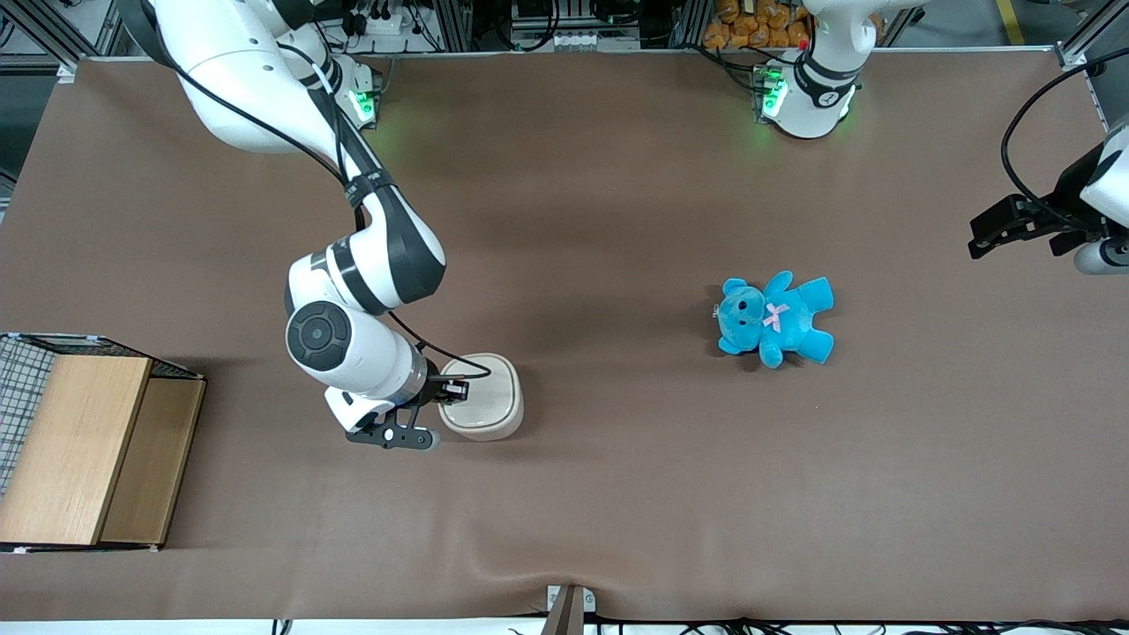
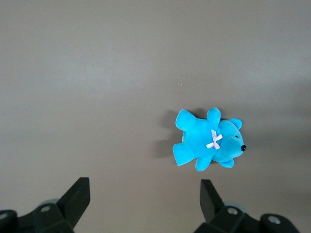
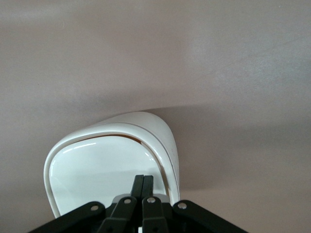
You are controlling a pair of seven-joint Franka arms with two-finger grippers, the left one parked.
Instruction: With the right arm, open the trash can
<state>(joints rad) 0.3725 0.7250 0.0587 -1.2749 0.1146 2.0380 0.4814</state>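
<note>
The cream-white trash can (image 1: 483, 396) stands on the brown table near the front camera, toward the working arm's end. Its flat flip lid (image 3: 104, 170) is tipped a little, with a thin tan gap (image 3: 119, 138) showing along one edge of the rim. My right arm's gripper (image 1: 452, 389) is at the lid's edge nearest the arm, its tips on the lid. In the right wrist view the gripper (image 3: 144, 180) has its two black fingers pressed together with nothing between them, resting on the white lid.
A blue teddy bear (image 1: 774, 318) lies on the table toward the parked arm's end; it also shows in the left wrist view (image 2: 208, 141). A wooden box with wire mesh (image 1: 84, 450) stands at the table's edge at the working arm's end.
</note>
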